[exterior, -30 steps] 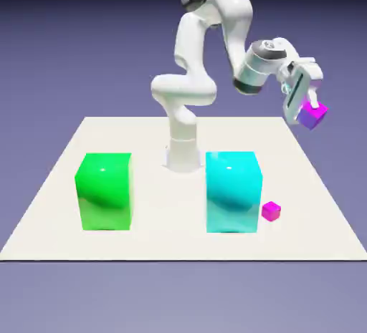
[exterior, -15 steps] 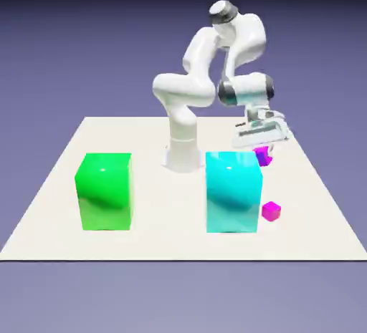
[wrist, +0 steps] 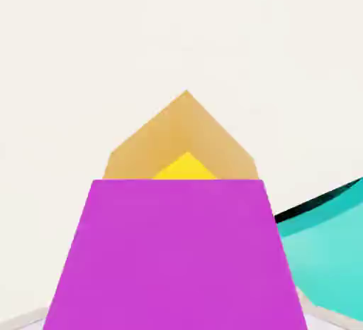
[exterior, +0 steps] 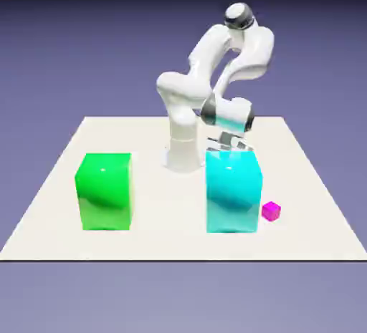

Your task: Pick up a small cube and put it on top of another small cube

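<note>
Right up close in the hand view, one magenta cube [wrist: 177, 257] sits between the fingertips of the gripper [wrist: 177, 318], behind the large cyan cube [exterior: 233, 195]; gripped or let go, I can't tell. A yellow-and-tan shape [wrist: 186, 126] peeks out past it, and whether that's a support is unclear. Further out, the other magenta cube [exterior: 271, 211] rests on the table [exterior: 168, 242], just beside the cyan cube on the exterior view's right, nothing on top. Looks like the pick's made, but no stack on that cube!
</note>
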{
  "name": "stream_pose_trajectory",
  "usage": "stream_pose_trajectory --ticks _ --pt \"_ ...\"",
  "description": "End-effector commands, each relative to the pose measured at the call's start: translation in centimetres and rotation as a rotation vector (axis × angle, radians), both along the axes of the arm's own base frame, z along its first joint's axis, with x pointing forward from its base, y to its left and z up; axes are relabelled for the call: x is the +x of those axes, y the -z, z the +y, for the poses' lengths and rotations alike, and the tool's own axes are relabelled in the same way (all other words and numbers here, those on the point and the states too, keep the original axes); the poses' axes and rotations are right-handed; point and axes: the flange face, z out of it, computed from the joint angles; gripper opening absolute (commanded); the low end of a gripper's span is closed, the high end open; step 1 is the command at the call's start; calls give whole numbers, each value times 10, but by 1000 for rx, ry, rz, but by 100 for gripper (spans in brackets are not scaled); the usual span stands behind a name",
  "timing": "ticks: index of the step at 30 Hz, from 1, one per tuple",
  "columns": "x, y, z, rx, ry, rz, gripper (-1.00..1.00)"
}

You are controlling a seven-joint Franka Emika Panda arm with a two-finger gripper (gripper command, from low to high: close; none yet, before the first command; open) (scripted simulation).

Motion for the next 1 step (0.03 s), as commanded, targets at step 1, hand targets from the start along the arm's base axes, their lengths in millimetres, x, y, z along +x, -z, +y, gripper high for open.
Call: stream_pose_trajectory --ticks 1 --pt "-2 -7 1 -1 -1 2 100"
